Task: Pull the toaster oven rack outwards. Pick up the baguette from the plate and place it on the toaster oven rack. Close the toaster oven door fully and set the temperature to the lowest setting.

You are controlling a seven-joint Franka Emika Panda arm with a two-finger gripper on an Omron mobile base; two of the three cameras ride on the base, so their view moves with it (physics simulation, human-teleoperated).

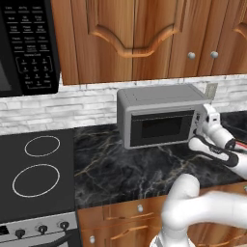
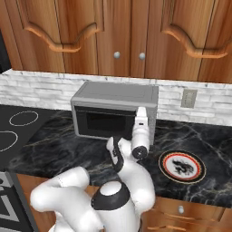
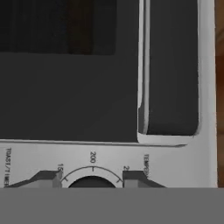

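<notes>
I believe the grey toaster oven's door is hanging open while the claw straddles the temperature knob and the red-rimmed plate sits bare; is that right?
Not quite: the boxy light-grey toaster oven has its dark-glass door shut, as the left base view shows. The claw does straddle the dark round knob, and the red-rimmed round plate is bare.

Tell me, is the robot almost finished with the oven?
Nearly, it seems. The door is up and shut, and the plate holds no baguette, so the bread is probably inside. Right now the gripper has its jaws on either side of the temperature knob. Only turning it to the lowest mark is left.
</notes>
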